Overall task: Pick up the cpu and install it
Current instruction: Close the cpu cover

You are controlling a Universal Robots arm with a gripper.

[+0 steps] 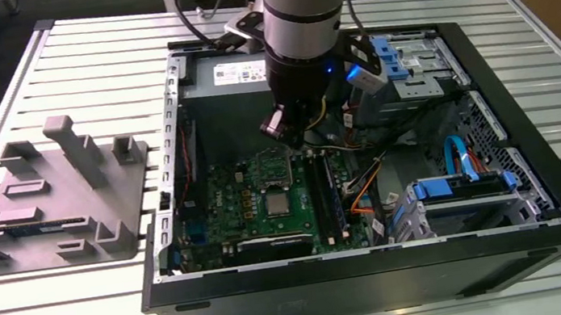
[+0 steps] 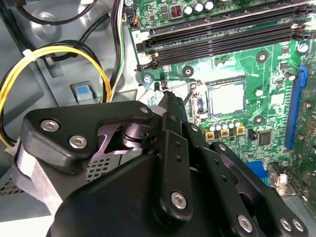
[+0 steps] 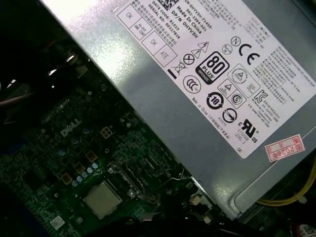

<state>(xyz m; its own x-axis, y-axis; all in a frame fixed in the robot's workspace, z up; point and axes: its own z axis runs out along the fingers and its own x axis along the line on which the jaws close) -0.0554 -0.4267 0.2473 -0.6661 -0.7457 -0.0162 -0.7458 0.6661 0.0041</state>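
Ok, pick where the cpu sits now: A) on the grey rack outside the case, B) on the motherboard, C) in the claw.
B: both wrist views and the exterior view show the cpu lying flat on the motherboard.

Arm (image 1: 299, 8) is held near-vertical, entering from the upper edge of the exterior view. A blue light is lit at the wrist (image 1: 304, 73). Gripper (image 1: 294, 133) is pointed straight down. In the second wrist view its black linkage is seen from behind, narrowing to the tip (image 2: 167, 97).
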